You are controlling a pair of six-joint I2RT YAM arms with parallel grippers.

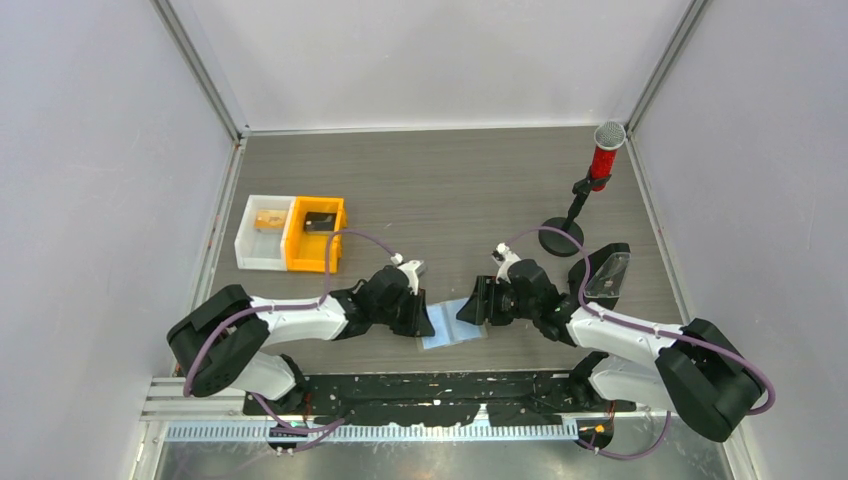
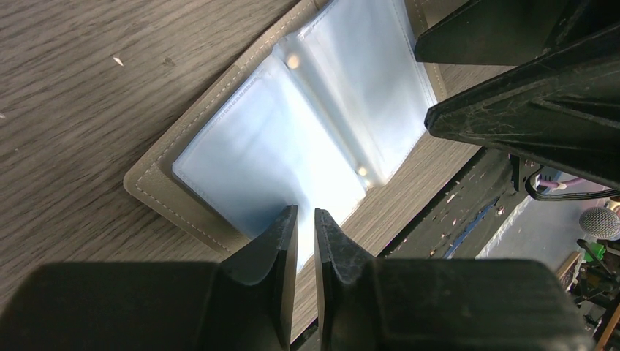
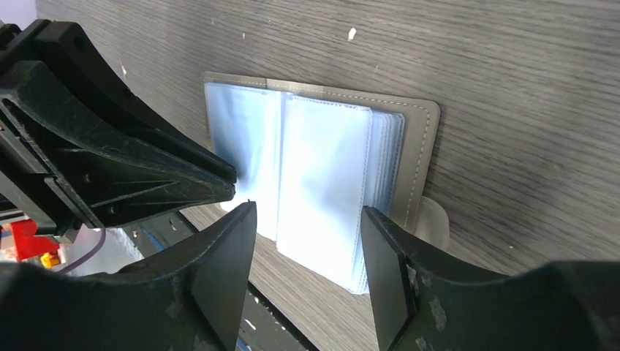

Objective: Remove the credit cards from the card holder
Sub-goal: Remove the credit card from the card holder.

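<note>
Left tool [image 2: 301,212] pinches the card holder [image 2: 241,153] edge; right tool [image 3: 308,210], jaws apart, straddles its other page.

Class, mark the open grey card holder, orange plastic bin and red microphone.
Grey card holder [image 3: 422,146]: right wrist view, stitched right border.
Orange plastic bin [image 1: 312,264]: top view, near wall.
Red microphone [image 1: 602,160]: top view, red body.

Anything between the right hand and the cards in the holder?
Nothing loose. The right hand is open, straddling the right sleeve stack of the card holder; the credit cards sit inside sleeves. The left hand pinches the left page, off to the side.
</note>
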